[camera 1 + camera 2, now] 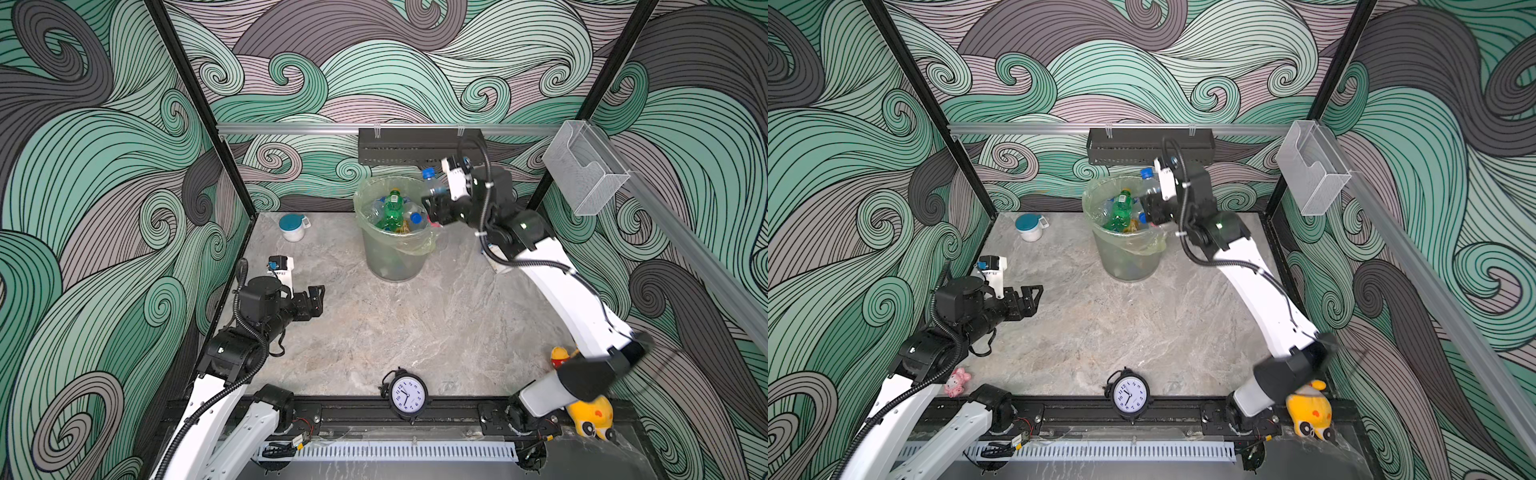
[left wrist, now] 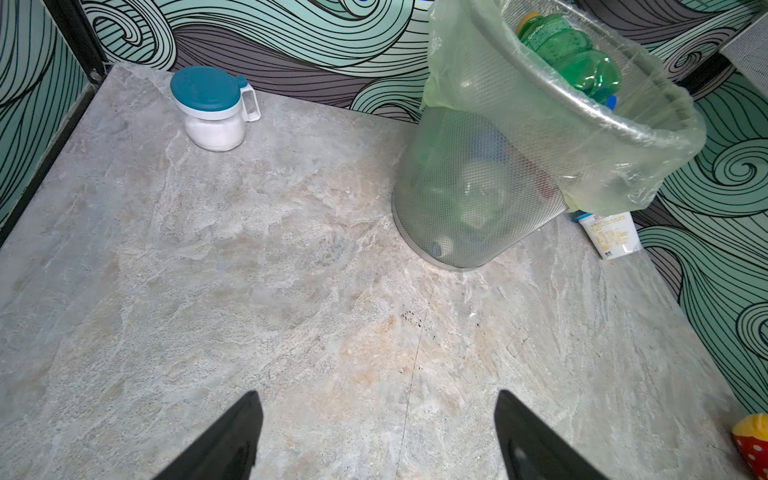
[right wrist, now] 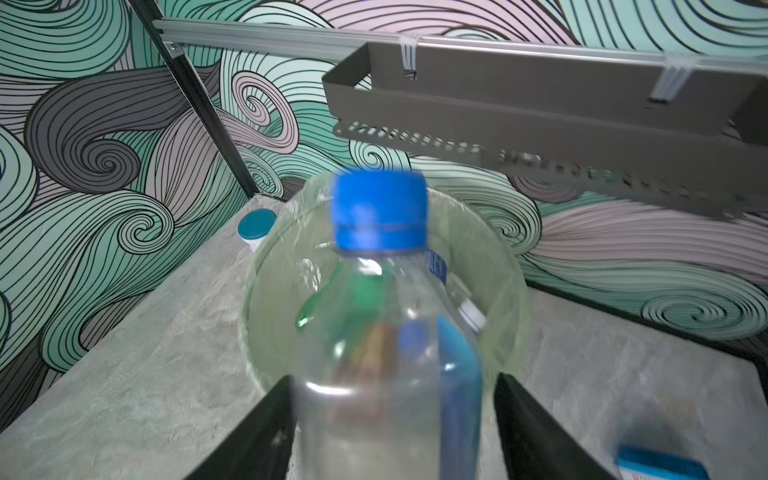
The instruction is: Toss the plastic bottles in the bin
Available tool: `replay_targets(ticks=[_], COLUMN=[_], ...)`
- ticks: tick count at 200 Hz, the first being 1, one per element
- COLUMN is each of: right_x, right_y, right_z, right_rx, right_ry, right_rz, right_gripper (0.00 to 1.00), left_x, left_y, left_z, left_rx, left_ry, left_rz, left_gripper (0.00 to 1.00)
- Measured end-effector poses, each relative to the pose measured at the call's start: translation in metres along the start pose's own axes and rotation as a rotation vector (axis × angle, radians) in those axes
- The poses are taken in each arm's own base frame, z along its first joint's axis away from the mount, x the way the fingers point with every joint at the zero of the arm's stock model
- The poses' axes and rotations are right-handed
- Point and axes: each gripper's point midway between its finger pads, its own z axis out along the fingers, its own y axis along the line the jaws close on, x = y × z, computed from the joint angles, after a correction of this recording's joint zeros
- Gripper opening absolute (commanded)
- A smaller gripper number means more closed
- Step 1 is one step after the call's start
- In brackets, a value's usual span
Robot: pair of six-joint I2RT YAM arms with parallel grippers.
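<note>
Jaws spread wide and empty on my left gripper, which hangs near the left edge of the worktop. My right gripper has its jaws either side of a clear blue-capped bottle, upright over the rim of the bin by the far edge. They pinch it. Other plastic bottles lie inside the bin.

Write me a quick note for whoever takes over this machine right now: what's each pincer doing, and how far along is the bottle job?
Left pincer: open, empty, above the table.
Right pincer: over the bin, a clear blue-capped bottle held between its jaws.
Done: several bottles, green and clear, already in the bin.
To do: let this one drop; no other bottle shows outside.
</note>
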Motion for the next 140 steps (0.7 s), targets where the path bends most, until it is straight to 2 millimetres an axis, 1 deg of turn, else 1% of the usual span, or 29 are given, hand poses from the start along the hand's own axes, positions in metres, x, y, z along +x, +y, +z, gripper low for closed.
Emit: replay_targets(ticks=[5,11,20,29,36,45,59,72,95,109,123,140], right_x=[-0.002,0.002,0.017,0.034,0.046,0.053,0.056,0.058,0.048,0.043,0.043,0.049], right_y=[0.0,0.0,-0.001,-0.002,-0.002,-0.001,0.0,0.001,-0.005,-0.011,-0.018,-0.027], right_z=[0.01,0.02,0.032,0.038,0.039,0.036,0.02,-0.002,-0.046,-0.069,-0.086,-0.099], right_rx=[-0.007,-0.015,-0.02,-0.026,-0.029,-0.032,-0.034,-0.034,-0.016,0.002,0.021,0.046], right_ry=[0.006,0.025,0.072,0.119,0.151,0.155,0.145,0.129,0.056,0.009,-0.022,-0.037], right_rz=[-0.003,-0.003,0.0,0.002,0.003,-0.003,-0.004,-0.006,-0.004,0.002,0.012,0.023], right_gripper=[0.83,0.83,0.85,0.86,0.87,0.88,0.9,0.92,0.93,0.94,0.94,0.94], left_x=[0.0,0.0,0.0,0.0,-0.001,-0.001,-0.003,-0.003,-0.005,-0.009,-0.013,-0.017], left_y=[0.0,0.0,0.0,0.001,0.001,0.002,0.006,0.01,0.021,0.027,0.031,0.034], left_z=[0.0,0.0,-0.002,-0.002,-0.003,-0.004,-0.003,0.001,0.017,0.028,0.039,0.05], left_rx=[0.0,0.0,0.001,-0.002,-0.005,-0.012,-0.032,-0.064,-0.136,-0.178,-0.21,-0.235], left_ry=[0.0,0.0,-0.005,-0.006,-0.011,-0.014,-0.018,-0.012,0.008,0.005,0.003,-0.002], left_rz=[0.0,0.0,0.0,0.002,0.004,0.009,0.014,0.018,0.021,0.023,0.025,0.027], left_gripper=[0.89,0.89,0.89,0.89,0.89,0.89,0.9,0.9,0.9,0.9,0.9,0.9])
